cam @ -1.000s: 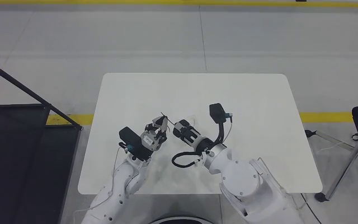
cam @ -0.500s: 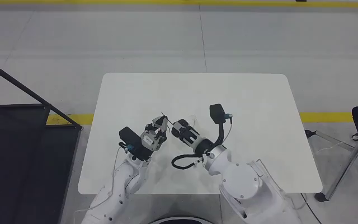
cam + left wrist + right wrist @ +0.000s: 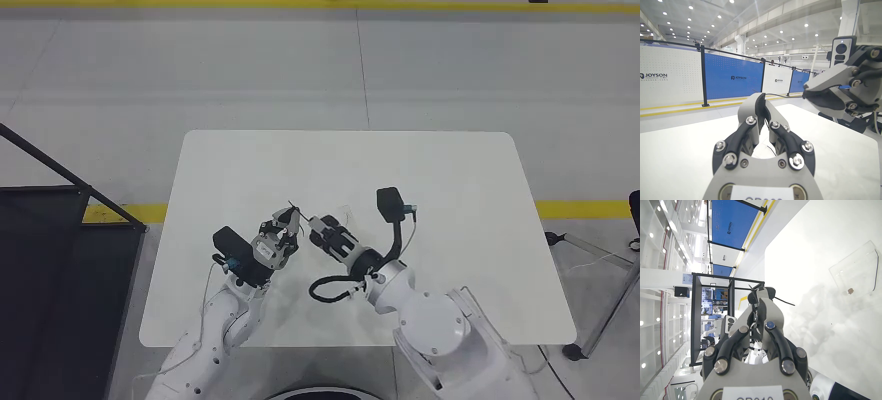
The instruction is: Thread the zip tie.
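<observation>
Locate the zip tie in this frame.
In the left wrist view, the zip tie runs between the grippers above the table, pinched in the left gripper with its far end at the right gripper.

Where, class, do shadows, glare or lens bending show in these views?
Right wrist view: soft grey shadows mottle the table beside the right hand, and the clear tray glints. Left wrist view: ceiling lights glare, the railing bows. Top view: even light, no glare on the table.
</observation>
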Action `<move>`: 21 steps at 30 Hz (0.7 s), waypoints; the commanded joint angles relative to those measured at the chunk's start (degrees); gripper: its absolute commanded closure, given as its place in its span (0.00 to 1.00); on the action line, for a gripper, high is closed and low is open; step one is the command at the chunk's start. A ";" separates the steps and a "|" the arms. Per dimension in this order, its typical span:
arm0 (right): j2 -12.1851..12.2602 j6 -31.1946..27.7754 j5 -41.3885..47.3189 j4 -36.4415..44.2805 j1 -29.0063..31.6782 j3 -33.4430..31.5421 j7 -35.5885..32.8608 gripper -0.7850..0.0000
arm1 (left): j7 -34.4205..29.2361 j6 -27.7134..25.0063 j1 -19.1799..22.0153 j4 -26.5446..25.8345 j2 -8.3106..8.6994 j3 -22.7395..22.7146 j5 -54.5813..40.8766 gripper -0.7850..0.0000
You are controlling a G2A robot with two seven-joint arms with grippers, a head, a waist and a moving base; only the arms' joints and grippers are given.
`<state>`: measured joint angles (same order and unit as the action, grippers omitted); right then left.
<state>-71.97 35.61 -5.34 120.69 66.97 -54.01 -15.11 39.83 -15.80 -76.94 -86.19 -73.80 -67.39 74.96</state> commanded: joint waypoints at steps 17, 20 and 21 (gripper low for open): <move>-0.91 0.37 -2.05 -0.75 -0.44 1.08 -0.62 0.73 | 0.00 0.00 0.00 0.00 0.00 0.00 0.00 1.00; -1.07 0.54 -2.23 -0.97 -0.64 1.15 -0.84 0.76 | 0.00 0.00 0.00 0.00 0.00 0.00 0.00 1.00; -1.13 0.56 -2.25 -1.05 -0.71 1.15 -0.88 0.78 | 0.00 0.00 0.00 0.00 0.00 0.00 0.00 1.00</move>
<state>-73.06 36.14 -7.58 119.70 66.31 -52.86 -15.95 39.83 -15.80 -76.94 -86.19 -73.80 -67.39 74.96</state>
